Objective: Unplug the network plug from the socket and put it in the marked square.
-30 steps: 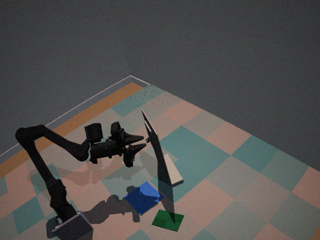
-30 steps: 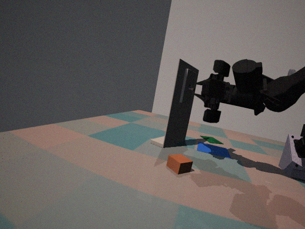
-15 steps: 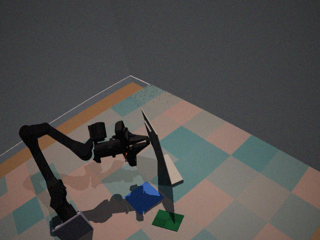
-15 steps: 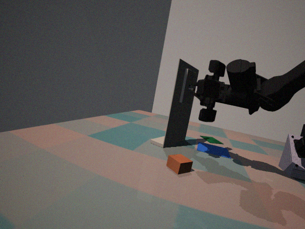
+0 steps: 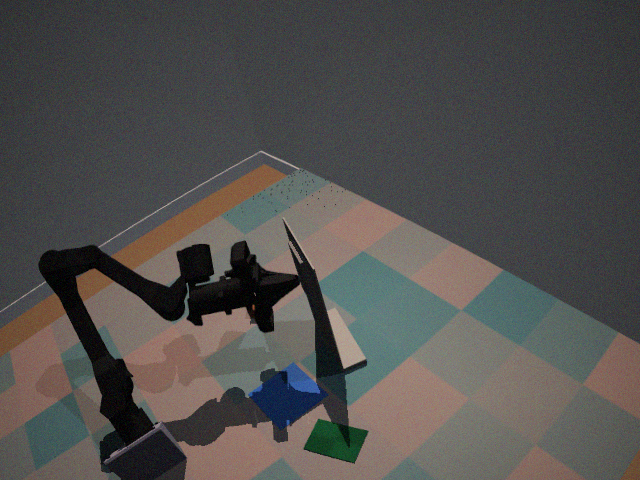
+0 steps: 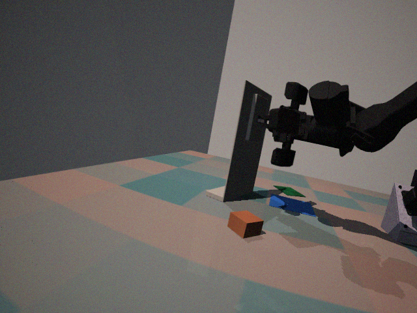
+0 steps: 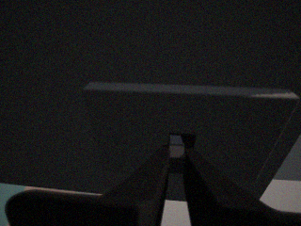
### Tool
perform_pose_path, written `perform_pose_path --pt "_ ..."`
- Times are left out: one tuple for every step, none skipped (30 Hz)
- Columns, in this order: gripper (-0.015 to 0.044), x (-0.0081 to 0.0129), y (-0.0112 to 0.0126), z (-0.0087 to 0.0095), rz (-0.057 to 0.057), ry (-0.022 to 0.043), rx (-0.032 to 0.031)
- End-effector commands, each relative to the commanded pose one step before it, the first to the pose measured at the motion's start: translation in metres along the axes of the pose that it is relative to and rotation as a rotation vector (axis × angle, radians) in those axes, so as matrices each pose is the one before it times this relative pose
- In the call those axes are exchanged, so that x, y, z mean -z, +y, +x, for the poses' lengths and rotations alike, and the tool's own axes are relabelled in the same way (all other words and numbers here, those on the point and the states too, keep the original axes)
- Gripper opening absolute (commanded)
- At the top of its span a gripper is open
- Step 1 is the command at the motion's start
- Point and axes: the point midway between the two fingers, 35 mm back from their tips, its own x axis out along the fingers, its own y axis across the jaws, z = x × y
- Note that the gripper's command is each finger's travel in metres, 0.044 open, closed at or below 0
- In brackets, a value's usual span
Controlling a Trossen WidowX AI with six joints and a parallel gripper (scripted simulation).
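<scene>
The upright dark panel (image 5: 321, 330) (image 6: 240, 165) (image 7: 132, 127) stands in front of my gripper. The small grey plug (image 6: 260, 120) (image 7: 177, 151) is at the socket opening (image 7: 190, 139) in the raised plate on the panel's face. My gripper (image 5: 298, 280) (image 7: 176, 153) is shut on the plug, one finger on each side of it. The tab and how deep the plug sits cannot be made out. A flat blue square (image 5: 281, 405) (image 6: 300, 206) and a smaller flat green square (image 5: 330, 440) (image 6: 292, 192) lie on the table; which is the marked one cannot be told.
An orange block (image 6: 243, 223) lies on the table beside the panel and is mostly hidden behind the gripper in the top view. The panel's pale foot (image 5: 345, 338) (image 6: 215, 193) extends behind it. The arm's base (image 5: 149, 454) (image 6: 401, 218) stands opposite the panel.
</scene>
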Motion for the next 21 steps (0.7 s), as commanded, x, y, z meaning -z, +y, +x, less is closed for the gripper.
perform_pose_path --pt "0.0000 -0.00093 0.00091 0.00052 -0.0040 -0.00370 -0.00480" --pt "0.0000 0.00003 -0.00001 -0.00008 0.0000 0.00000 0.00000" --pt "0.0000 0.00009 -0.00002 -0.00025 0.0000 0.00001 -0.00001" --pt "0.0000 0.00013 -0.00003 -0.00033 0.0000 0.00002 -0.00001" --pt "0.0000 0.00019 -0.00005 -0.00049 0.0000 0.00002 -0.00002" --pt "0.0000 0.00020 -0.00005 -0.00052 0.0000 0.00003 -0.00002" --pt "0.0000 0.00020 -0.00005 -0.00052 0.0000 0.00003 -0.00002" --pt "0.0000 0.00017 -0.00004 -0.00049 0.0000 0.00002 -0.00002" --pt "0.0000 0.00017 -0.00004 -0.00049 0.0000 0.00002 -0.00002" --pt "0.0000 0.00015 -0.00004 -0.00051 0.0000 0.00002 -0.00002" --pt "0.0000 0.00016 -0.00004 -0.00052 0.0000 0.00002 -0.00002" --pt "0.0000 0.00013 -0.00003 -0.00050 0.0000 0.00002 -0.00002" --pt "0.0000 0.00013 -0.00003 -0.00050 0.0000 0.00002 -0.00002" --pt "0.0000 0.00012 -0.00003 -0.00050 0.0000 0.00002 -0.00002" --pt "0.0000 0.00012 -0.00003 -0.00050 0.0000 0.00002 -0.00002" --pt "0.0000 0.00011 -0.00002 -0.00052 0.0000 0.00002 -0.00002" --pt "0.0000 0.00011 -0.00002 -0.00052 0.0000 0.00002 -0.00002" --pt "0.0000 0.00008 -0.00002 -0.00050 0.0000 0.00002 -0.00002" --pt "0.0000 0.00008 -0.00002 -0.00050 0.0000 0.00002 -0.00002" --pt "0.0000 0.00009 -0.00001 -0.00049 0.0000 0.00002 -0.00002" --pt "0.0000 0.00009 -0.00001 -0.00049 0.0000 0.00002 -0.00002"
